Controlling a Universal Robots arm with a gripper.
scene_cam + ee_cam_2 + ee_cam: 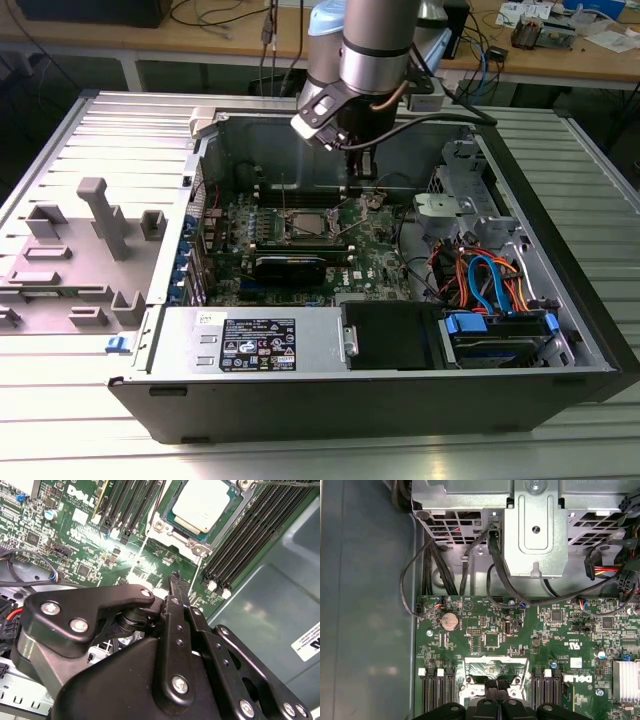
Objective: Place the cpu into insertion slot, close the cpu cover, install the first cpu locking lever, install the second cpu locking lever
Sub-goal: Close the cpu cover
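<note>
Open computer case [330,405] lying on its side, with the arm above its interior. The green motherboard [485,625] lies directly beneath the claw [174,581], whose black fingers are pressed together with nothing between them. The insertion slot [176,536] lies just beyond the fingertips, its silver rim near them but apart. The cpu [204,504] sits flat within that slot, dull silver top upward, farther from the claw than the slot's near edge and untouched by it.
</note>
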